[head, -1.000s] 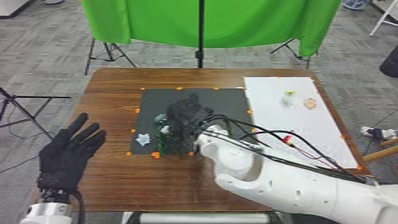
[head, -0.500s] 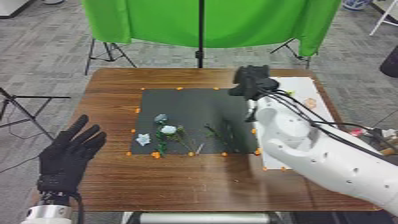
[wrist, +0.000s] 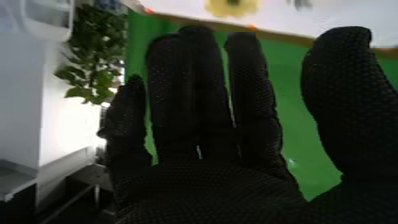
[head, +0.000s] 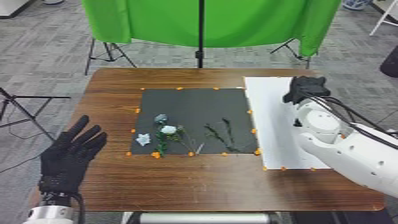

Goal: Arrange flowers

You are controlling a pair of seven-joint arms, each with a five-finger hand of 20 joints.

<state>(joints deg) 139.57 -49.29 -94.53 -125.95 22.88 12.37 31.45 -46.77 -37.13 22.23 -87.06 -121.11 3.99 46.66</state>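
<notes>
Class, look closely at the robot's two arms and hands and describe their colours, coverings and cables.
The right arm is glossy white with rounded segments, and black cables run along it. The right hand wears a black glove of textured fabric. The left hand is gloved in black too, above a white forearm.

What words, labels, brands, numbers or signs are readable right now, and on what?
No readable text anywhere.
Dark mat: orange marks along its edge, no letters or numbers.
White sheet: none on the visible part.
Right arm: small dark spots, too small to tell if any are print.
Green cloth: none.
</notes>
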